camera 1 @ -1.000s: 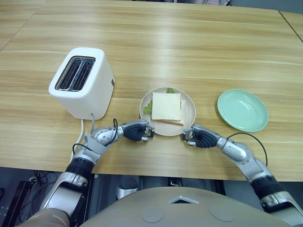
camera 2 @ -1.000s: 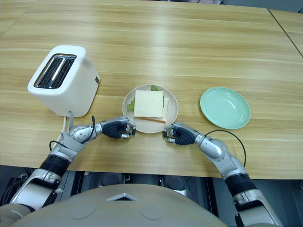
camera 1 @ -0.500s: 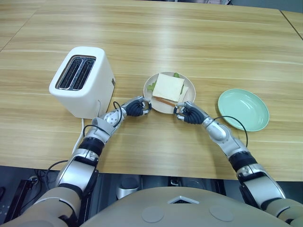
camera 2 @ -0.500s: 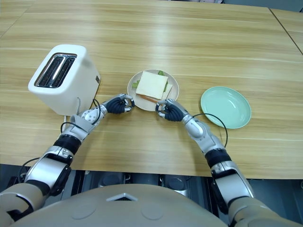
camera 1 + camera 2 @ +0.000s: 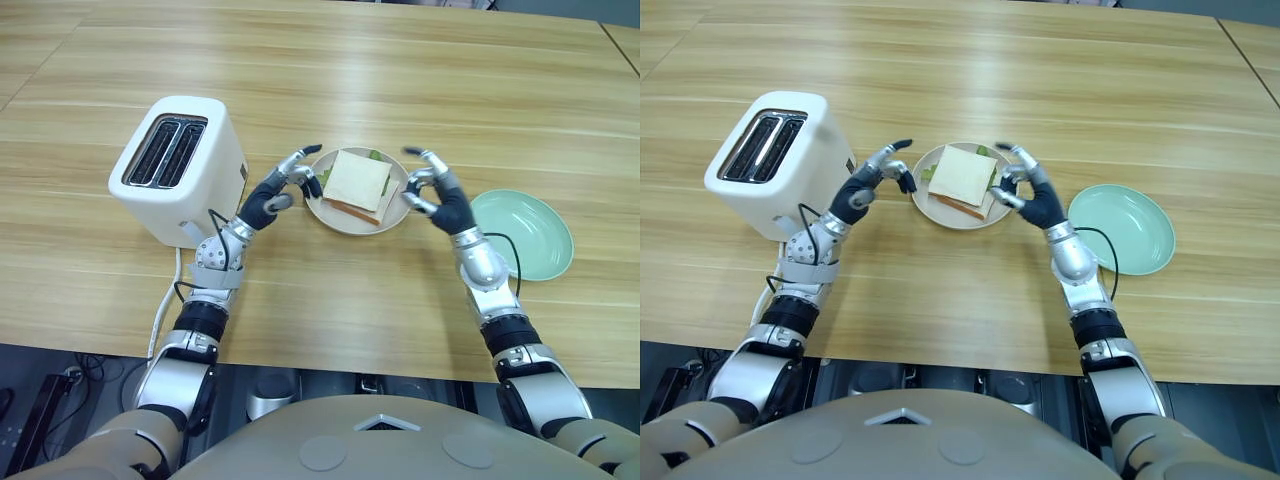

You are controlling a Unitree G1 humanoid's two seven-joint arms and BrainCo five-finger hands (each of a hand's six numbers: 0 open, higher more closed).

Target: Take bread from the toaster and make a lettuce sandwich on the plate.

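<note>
1. White bread sandwich (image 5: 357, 185), lettuce (image 5: 372, 156) peeking out, sits assembled on the plate (image 5: 352, 228); toaster (image 5: 178, 170) slots look empty.
2. Left hand (image 5: 283, 186) and right hand (image 5: 437, 192) flank it, fingers spread, holding nothing. Task looks done.

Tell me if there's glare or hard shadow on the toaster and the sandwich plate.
Left eye view: soft, even light; no glare on the sandwich or its plate, just a thin shadow at the near rim. Right eye view: toaster top bright, its near side shaded, no hard shadow.
</note>
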